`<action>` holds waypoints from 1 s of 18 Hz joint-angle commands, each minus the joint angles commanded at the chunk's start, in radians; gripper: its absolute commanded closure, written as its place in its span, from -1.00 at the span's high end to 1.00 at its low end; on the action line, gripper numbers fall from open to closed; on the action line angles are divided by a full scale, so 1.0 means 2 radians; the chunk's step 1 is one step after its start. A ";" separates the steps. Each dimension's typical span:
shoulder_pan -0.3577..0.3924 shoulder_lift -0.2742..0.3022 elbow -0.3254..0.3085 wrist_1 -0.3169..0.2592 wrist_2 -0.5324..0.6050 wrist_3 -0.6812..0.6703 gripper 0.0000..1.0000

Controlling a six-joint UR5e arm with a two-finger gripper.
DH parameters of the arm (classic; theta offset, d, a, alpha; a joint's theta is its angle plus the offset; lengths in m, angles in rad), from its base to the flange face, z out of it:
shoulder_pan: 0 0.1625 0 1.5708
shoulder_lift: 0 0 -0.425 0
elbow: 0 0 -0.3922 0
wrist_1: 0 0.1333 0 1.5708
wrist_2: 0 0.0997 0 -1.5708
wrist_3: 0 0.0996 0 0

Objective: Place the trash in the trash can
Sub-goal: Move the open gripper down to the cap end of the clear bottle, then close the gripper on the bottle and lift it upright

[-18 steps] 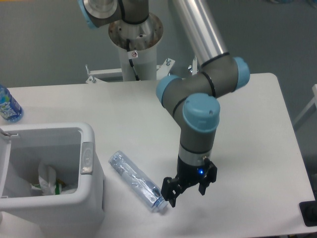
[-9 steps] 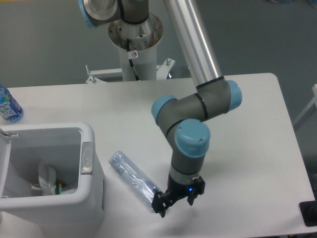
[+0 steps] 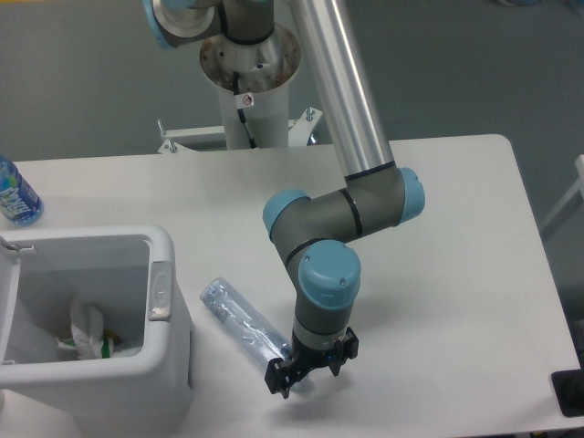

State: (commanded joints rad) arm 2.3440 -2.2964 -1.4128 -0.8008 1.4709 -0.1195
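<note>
We can read no words or numbers anywhere. At nine o'clock, the blue bottle (image 3: 15, 194) carries a label with white print too blurred to make out. At twelve o'clock, a small tag (image 3: 245, 99) on the arm's white pedestal (image 3: 252, 109) is equally unreadable.

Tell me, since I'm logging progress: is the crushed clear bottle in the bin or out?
Out. The crushed bottle lies flat on the table beside the white bin.

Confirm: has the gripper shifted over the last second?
Yes. The gripper has moved left and toward the table's near edge, closer to the trash can, and now sits over the near end of the crushed plastic bottle.
</note>
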 joint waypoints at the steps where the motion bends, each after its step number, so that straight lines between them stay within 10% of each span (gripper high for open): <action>1: -0.002 -0.001 0.001 0.000 0.000 -0.002 0.91; 10: -0.012 0.002 -0.003 -0.001 0.001 -0.004 -0.02; 16: -0.013 0.004 -0.010 -0.001 0.004 -0.002 -0.09; 18: -0.013 0.005 -0.010 -0.001 0.003 -0.002 -0.44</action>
State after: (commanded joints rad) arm 2.3178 -2.2856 -1.4328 -0.8023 1.4772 -0.1243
